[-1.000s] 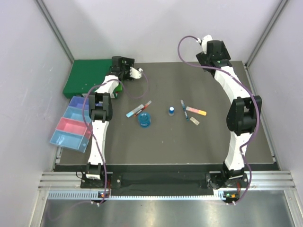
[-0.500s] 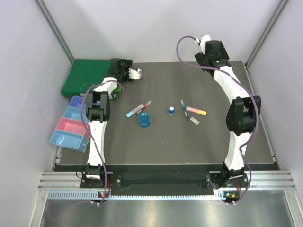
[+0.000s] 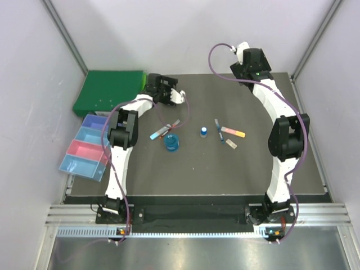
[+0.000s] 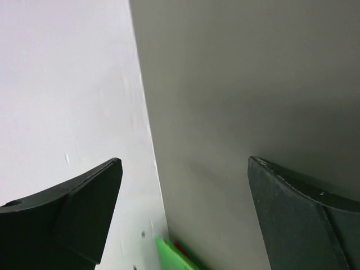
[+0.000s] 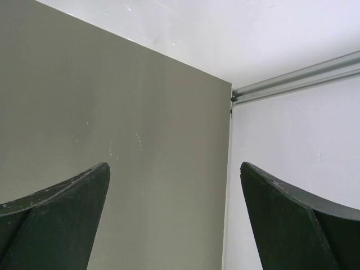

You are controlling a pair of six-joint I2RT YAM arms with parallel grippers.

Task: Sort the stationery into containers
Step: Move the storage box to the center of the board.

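The left hand (image 3: 171,94) hovers over the far left part of the worktop (image 3: 253,169), just right of the green binder (image 3: 107,90). In its wrist view the fingers (image 4: 73,214) stand wide apart, with bare worktop and pale wall between them. The red-blue pen (image 3: 164,130) lies nearer than this hand, and the round blue reel (image 3: 171,143) sits just beside the pen's near side. The containers (image 3: 84,146) sit at the left edge, well apart from the hand. The right hand (image 3: 251,61) is at the far right corner, its fingers (image 5: 56,214) also spread. The small bottle (image 3: 203,132), dark blue pen (image 3: 217,127), orange-pink marker (image 3: 233,133) and pale block (image 3: 231,144) lie mid-worktop, well nearer than it
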